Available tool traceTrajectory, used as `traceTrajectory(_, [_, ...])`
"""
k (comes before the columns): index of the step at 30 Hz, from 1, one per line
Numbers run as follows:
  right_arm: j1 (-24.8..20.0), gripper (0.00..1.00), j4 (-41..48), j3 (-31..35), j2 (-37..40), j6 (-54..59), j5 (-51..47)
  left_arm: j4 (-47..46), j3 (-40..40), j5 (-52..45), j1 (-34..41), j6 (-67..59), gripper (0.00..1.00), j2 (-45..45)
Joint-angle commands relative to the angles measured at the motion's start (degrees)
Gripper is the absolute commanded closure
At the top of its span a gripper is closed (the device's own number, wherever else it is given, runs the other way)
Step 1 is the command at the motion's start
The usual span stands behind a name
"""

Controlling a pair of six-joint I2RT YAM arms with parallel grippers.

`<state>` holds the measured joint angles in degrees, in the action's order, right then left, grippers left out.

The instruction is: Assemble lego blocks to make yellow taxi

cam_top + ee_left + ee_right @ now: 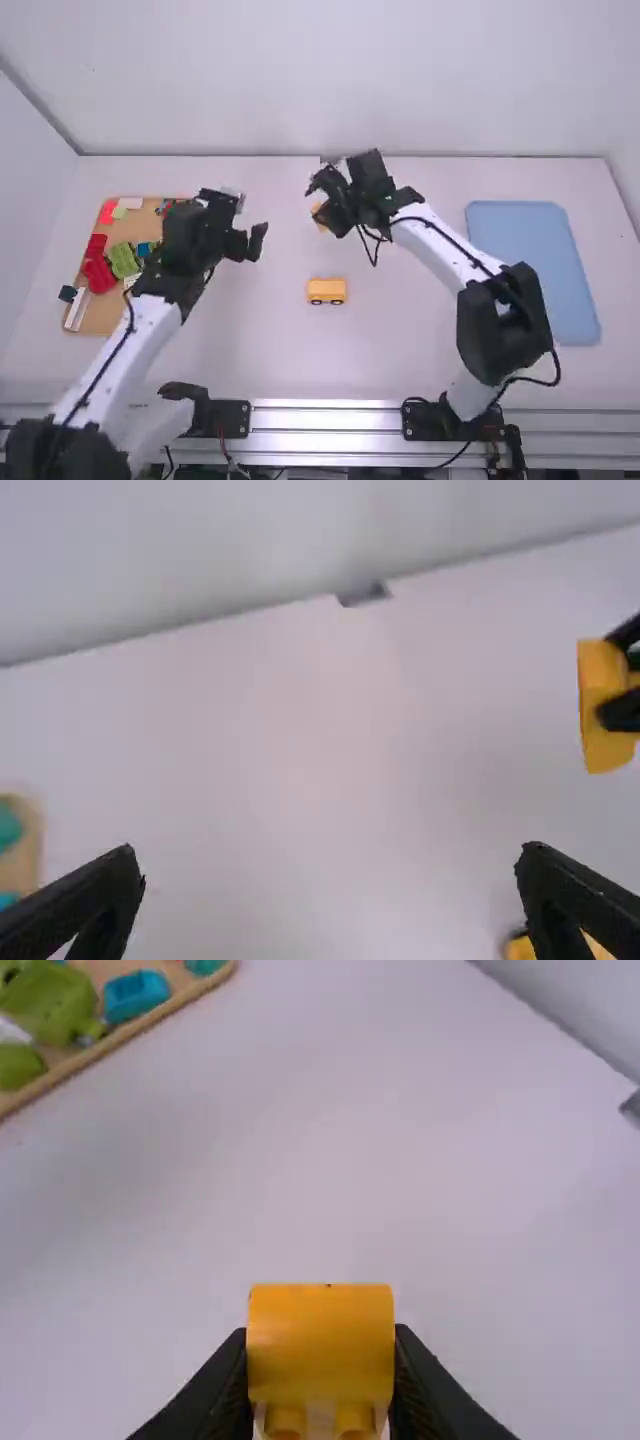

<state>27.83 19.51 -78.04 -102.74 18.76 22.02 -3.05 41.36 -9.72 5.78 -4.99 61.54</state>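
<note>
Yellow car [326, 291] lies crosswise, front unclear.

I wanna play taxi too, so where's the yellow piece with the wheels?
In the high view, the wheeled yellow piece sits near the middle, left of the blue tray, lower in the picture than the right gripper.

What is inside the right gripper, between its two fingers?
Inside the right gripper is a yellow block, with two rounded yellow parts at one end. Its sides against the fingers are covered, so I cannot describe them.
</note>
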Motion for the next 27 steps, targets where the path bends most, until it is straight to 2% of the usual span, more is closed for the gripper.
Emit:
traceTrajectory(1, [2.95,0.82,3.61,-4.39,-3.78,6.56,-0.87,0.55,-5.38,10.84,0.22,3.30,0.01,-8.31])
traceTrajectory(6, [7.39,0.83,13.14,-12.61,-10.03,13.97,-1.55,1.62,-13.88,18.78,0.13,6.69,0.01,-23.50])
traceTrajectory(7, [9.01,0.83,16.87,-15.76,-12.24,16.48,-2.21,1.62,-16.61,21.07,-0.33,8.50,0.01,-29.24])
traceTrajectory(15, [17.09,0.83,29.49,-27.36,-22.05,23.52,-11.91,-1.73,-24.20,22.91,-0.26,9.92,0.01,-49.48])
traceTrajectory(22, [21.49,0.83,33.55,-31.06,-28.02,25.79,-16.37,-5.14,-24.83,29.81,-0.11,11.63,0.01,-52.22])
traceTrajectory(27, [23.30,0.83,33.68,-31.50,-30.60,26.03,-17.16,-6.19,-24.83,30.34,-0.33,11.63,0.01,-52.22])
